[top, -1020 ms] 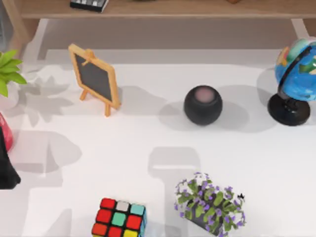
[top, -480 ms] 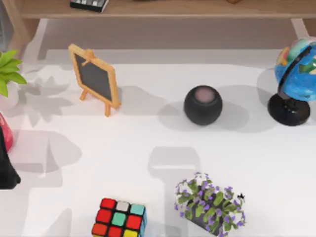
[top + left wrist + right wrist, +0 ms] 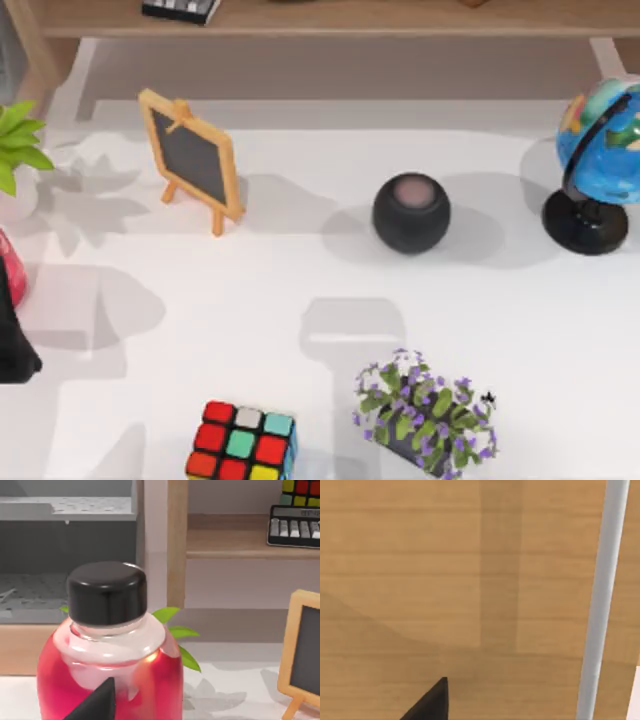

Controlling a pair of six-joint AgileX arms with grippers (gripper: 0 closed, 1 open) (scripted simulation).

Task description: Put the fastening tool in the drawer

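Top view, starting at the left edge: my left arm (image 3: 12, 345) sits as a dark shape at the table's left border, with a red bottle (image 3: 12, 268) just beyond it and a green potted plant (image 3: 18, 150) farther back. From the left wrist view, the left gripper's fingertip (image 3: 97, 702) pokes up right in front of that bottle (image 3: 110, 680), whose black cap (image 3: 106, 592) stands upright above it; I cannot tell whether the pincer is apart or together.

Moving right, away from that gripper, I see a small chalkboard easel (image 3: 192, 160), then a colour cube (image 3: 242, 442) near the front edge, a dark round speaker (image 3: 411, 212) mid-table, a purple flower pot (image 3: 425, 412) in front of it, and a globe (image 3: 598, 165) at the right edge.

In the right wrist view, one dark fingertip (image 3: 430, 702) faces a wooden panel (image 3: 420, 580) with a pale bar (image 3: 600, 600) beside it; again I cannot tell its state. I can't make out the fastening tool in any view.
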